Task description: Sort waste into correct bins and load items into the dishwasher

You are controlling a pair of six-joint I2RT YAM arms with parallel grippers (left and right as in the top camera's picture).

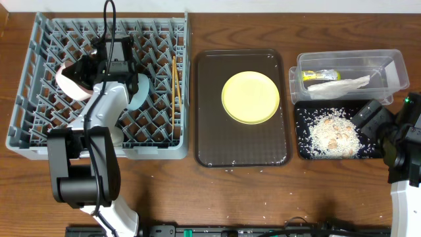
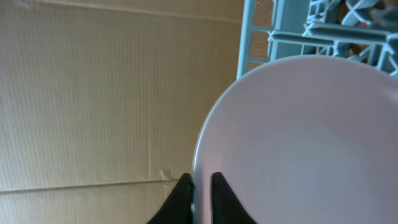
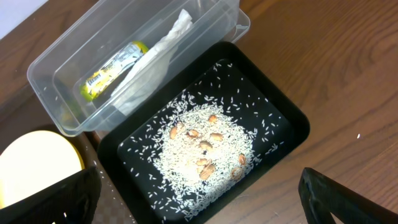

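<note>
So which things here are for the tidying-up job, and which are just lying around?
For the job: pink bowl, blue bowl, chopsticks, yellow plate, dish rack, clear tub, black tray, napkin, wrapper, rice.
Just lying about: brown tray, stray grains on the table.

The work surface is a dark brown wooden table point(image 1: 316, 197) with visible grain. A pale strip point(image 1: 276, 5) borders its far edge; the left wrist view shows beige corrugated cardboard point(image 2: 93, 93) with two creases across it. Illumination is even.
</note>
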